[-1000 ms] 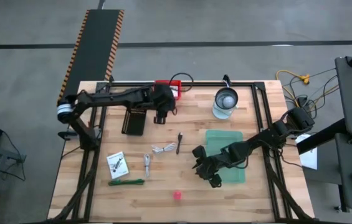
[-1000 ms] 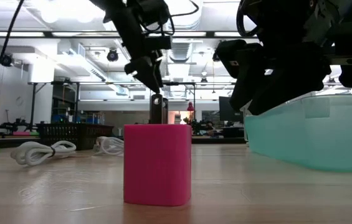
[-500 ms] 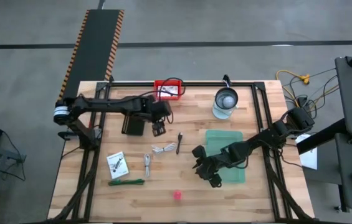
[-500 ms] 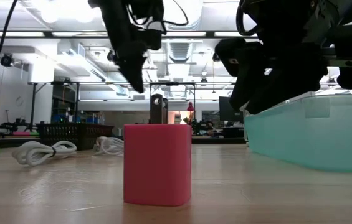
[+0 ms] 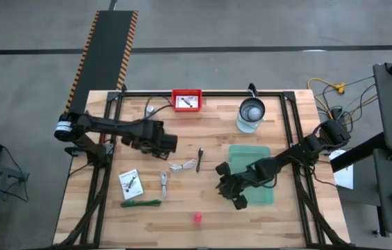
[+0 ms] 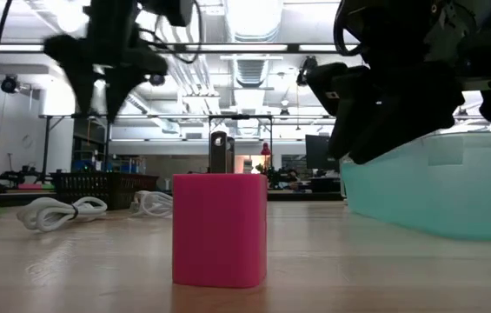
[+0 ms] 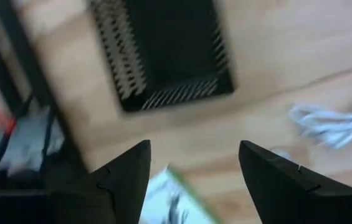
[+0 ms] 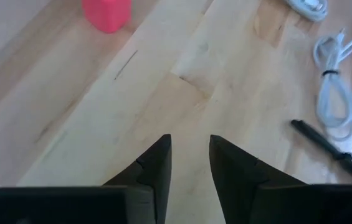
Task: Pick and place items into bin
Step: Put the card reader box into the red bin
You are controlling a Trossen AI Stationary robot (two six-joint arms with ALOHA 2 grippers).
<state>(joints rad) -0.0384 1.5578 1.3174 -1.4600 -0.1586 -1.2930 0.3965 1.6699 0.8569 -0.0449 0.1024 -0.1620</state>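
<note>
On my left the left gripper (image 5: 166, 144) has swung away from the red box (image 5: 187, 100) at the table's far edge, where it sat a second ago, and now hangs over the black tray (image 5: 148, 133), covering most of it; its fingers (image 7: 123, 177) stand wide apart with nothing between them, and past them I see the tray (image 7: 163, 50), a corner of the card (image 7: 176, 199) and the blurred cable (image 7: 334, 121). The loose items have not moved: the green tie (image 5: 140, 204) lies nearest the front left, the card (image 5: 130, 183) just behind it, a bundled white cable beside the card, then the white cable (image 5: 182, 166) touching the thin black stick (image 5: 199, 159) toward the middle. The pink block (image 5: 198, 218) stands alone near the front edge, upright in the low view (image 6: 220, 229). The right gripper (image 5: 232, 196) sits as before at the near left corner of the green bin (image 5: 259, 156), its fingers (image 8: 151, 168) set narrow and empty above bare wood. The glass jar (image 5: 252, 114) stands behind the bin. The bin looks empty to me, with nothing placed inside yet.
</note>
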